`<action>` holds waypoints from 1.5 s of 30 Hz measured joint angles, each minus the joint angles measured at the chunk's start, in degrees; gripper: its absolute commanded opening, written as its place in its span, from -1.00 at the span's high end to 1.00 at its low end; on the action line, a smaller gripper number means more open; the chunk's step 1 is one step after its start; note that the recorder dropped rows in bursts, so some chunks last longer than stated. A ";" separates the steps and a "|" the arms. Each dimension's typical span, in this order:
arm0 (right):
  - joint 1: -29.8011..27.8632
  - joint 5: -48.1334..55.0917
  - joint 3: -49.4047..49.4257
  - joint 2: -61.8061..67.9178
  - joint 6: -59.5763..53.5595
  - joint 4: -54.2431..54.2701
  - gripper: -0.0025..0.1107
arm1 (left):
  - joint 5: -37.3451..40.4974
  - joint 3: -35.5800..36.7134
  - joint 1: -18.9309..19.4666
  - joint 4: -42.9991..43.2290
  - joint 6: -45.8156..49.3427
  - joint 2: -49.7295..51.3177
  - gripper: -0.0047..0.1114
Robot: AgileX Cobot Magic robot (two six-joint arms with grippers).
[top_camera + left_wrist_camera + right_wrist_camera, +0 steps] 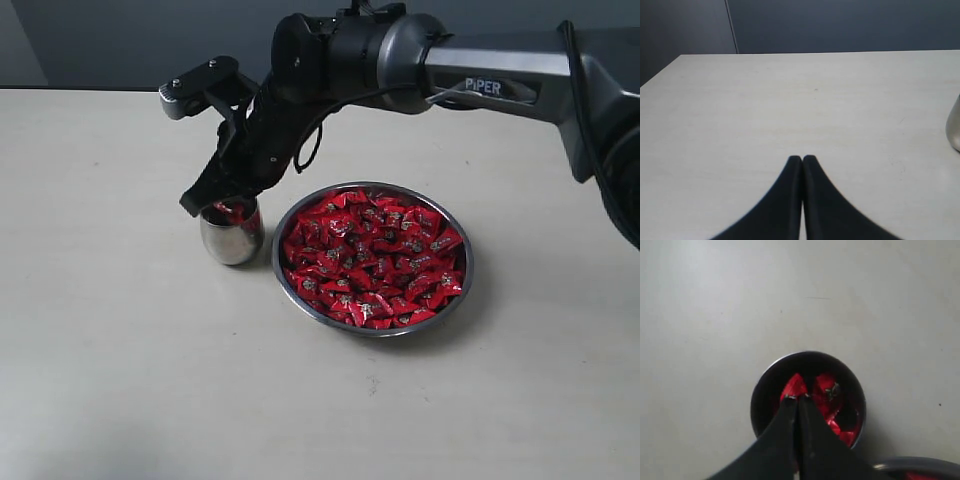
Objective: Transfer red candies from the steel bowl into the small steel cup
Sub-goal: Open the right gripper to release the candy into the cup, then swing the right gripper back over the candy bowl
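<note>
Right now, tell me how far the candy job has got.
Done: a few candies lie in the cup. In hand: the right gripper is shut over the cup; whether it pinches one is unclear. Left: the bowl holds many more.

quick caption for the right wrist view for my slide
Shut right tool over the small cup, with red candies inside it.

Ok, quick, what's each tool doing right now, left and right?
Left tool: closed, holding nothing.
Right tool: closed, tips over the small steel cup; whether it pinches a red candy cannot be told.
</note>
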 measured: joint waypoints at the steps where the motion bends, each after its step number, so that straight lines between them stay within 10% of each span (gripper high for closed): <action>1: 0.00 -0.35 0.00 0.00 0.00 0.00 0.97 | 0.00 0.00 0.00 0.00 0.00 0.00 0.91; 11: 0.00 -1.13 -0.05 0.00 0.00 -1.28 0.27 | 0.00 0.00 0.00 0.00 0.00 0.00 0.91; 23: -0.59 0.76 -0.05 -4.57 1.93 -5.41 0.29 | 0.00 0.00 0.00 0.00 0.00 0.00 0.91; 33: -11.96 5.88 0.36 -14.54 3.08 -2.36 0.29 | 0.00 0.00 0.00 0.00 0.00 0.00 0.91; 45: -20.33 -8.92 28.29 -25.92 0.67 2.09 0.29 | 0.00 0.00 0.00 0.00 0.00 0.00 0.91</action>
